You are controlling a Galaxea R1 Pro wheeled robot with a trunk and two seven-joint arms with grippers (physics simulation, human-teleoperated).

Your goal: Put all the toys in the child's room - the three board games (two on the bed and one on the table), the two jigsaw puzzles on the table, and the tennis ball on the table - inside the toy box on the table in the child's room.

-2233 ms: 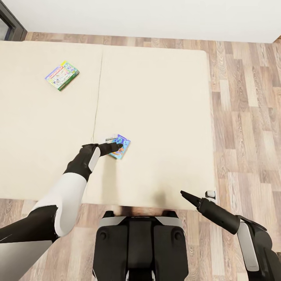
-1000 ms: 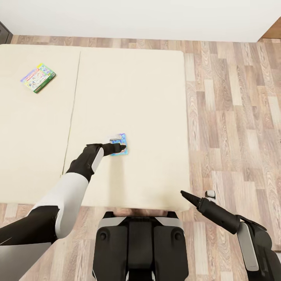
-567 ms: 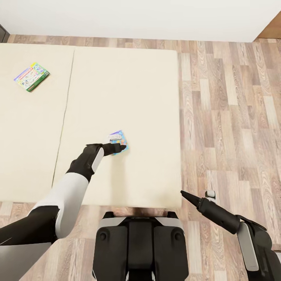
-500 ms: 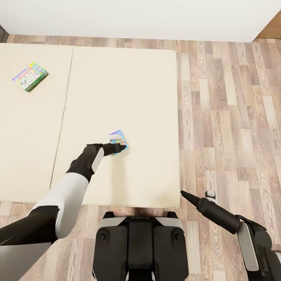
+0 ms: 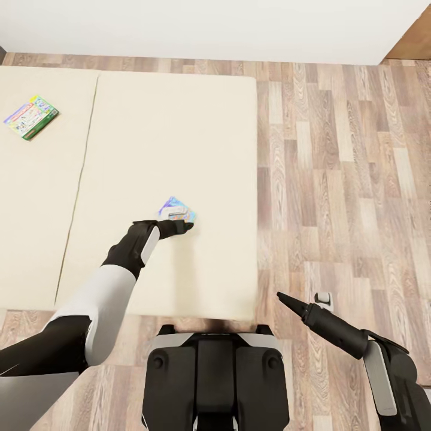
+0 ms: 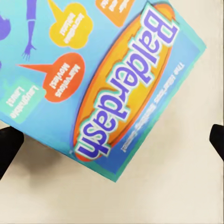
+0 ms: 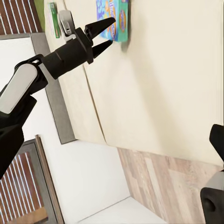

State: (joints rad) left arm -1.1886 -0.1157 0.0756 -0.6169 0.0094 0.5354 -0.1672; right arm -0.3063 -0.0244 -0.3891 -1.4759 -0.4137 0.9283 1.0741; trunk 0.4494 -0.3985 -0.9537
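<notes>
The small blue board game (image 5: pixel 176 211), a flat box printed "Balderdash" (image 6: pixel 119 88), lies flat on the beige mattress of the bed (image 5: pixel 179 131), on the section nearer the wood-plank floor (image 5: pixel 335 179) and toward the mattress's near edge. The left gripper (image 5: pixel 185 226) is extended over the bed with its tips at the near edge of this box; in the right wrist view its two fingers (image 7: pixel 100 25) stand apart, spread open, with the box (image 7: pixel 113 18) just beyond their tips, so nothing is clamped between them. In the left wrist view the finger ends appear at the two sides of the frame, with the box between and beyond them. A second board game (image 5: pixel 30 117), colourful with a pale face and a green edge, lies flat on the other mattress section, well apart from the blue box and near the far side of the bed. The right gripper (image 5: pixel 282 297) is held off the bed over the floor, beside the mattress's near corner; its dark fingers stand wide apart, with nothing between them. A white wall (image 5: pixel 209 27) runs along the far side of the floor.
</notes>
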